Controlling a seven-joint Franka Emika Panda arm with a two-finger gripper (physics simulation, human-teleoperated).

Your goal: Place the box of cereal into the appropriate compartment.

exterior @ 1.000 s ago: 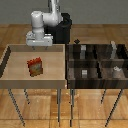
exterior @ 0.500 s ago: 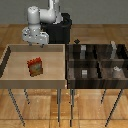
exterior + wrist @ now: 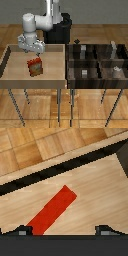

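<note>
Over the light tray, the gripper hangs just above the box, which lies on the tray floor, well apart from the bin. Judging by the wrist view, the fingers stand spread, not yet straddling the box. A straight descent, centred across its narrow width, should grip best. The arm reaches from the base, wrist pointing down.

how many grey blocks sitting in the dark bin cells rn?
4 visible in the dark bin: back cell at the exterior view's left, back right, front left, front right. Walls may hide others.
</note>
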